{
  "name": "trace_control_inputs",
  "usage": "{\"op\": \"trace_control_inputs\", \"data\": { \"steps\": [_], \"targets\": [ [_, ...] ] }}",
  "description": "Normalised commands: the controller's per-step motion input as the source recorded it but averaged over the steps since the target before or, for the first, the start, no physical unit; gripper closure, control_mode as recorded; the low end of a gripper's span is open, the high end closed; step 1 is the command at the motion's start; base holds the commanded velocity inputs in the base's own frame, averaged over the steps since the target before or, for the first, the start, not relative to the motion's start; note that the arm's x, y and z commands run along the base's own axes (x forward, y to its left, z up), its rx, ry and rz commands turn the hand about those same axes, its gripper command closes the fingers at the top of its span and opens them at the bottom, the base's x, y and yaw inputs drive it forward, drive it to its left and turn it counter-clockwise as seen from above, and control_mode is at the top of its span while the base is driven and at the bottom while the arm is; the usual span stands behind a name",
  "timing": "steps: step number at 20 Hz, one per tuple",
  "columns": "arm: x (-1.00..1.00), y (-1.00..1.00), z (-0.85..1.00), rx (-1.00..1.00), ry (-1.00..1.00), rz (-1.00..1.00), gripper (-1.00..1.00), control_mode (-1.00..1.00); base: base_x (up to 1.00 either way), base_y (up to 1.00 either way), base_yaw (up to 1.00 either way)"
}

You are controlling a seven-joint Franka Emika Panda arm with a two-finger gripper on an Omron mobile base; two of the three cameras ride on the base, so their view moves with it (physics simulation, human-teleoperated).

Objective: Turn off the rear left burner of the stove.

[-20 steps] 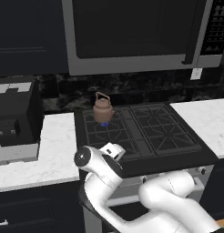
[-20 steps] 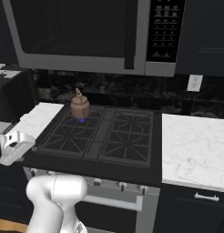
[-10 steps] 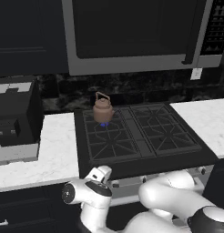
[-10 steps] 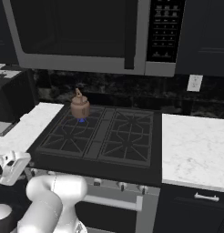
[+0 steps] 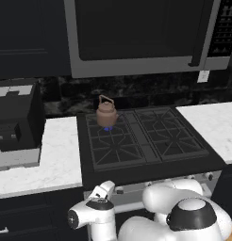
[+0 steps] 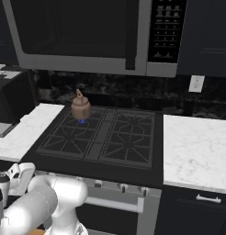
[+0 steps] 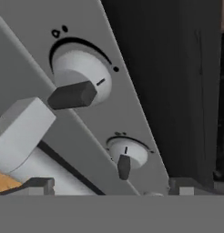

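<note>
The Franka Panda arm [image 5: 179, 212] is built of glossy white, rounded shells that swell into bulbous links, seen in front of the stove [image 5: 141, 141]. 1 joint cap on it is a light grey disc ringed by a thick black band. Nearer the stove's front panel, a shorter white link ends in a small round dark cap, topped by a black band. From the right base view the arm [image 6: 46, 202] reads as smooth white tubes with soft grey shading, plus a boxy white wrist block.
</note>
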Motion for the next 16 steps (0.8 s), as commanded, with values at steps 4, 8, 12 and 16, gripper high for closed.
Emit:
{"op": "trace_control_inputs", "data": {
  "steps": [4,8,12,16],
  "targets": [
    [0.22,0.0,-0.34,-0.2,-0.13,-0.01,-1.0,-1.0,0.0,0.0,0.0],
    [0.02,-0.09,-0.2,-0.15,-0.18,-0.04,-1.0,-1.0,0.0,0.0,0.0],
    [0.0,-0.07,-0.04,-0.07,-0.12,0.0,-1.0,-1.0,0.0,0.0,0.0],
    [0.0,-0.21,0.0,-0.02,-0.13,0.0,-1.0,-1.0,0.0,0.0,0.0]
  ]
}}
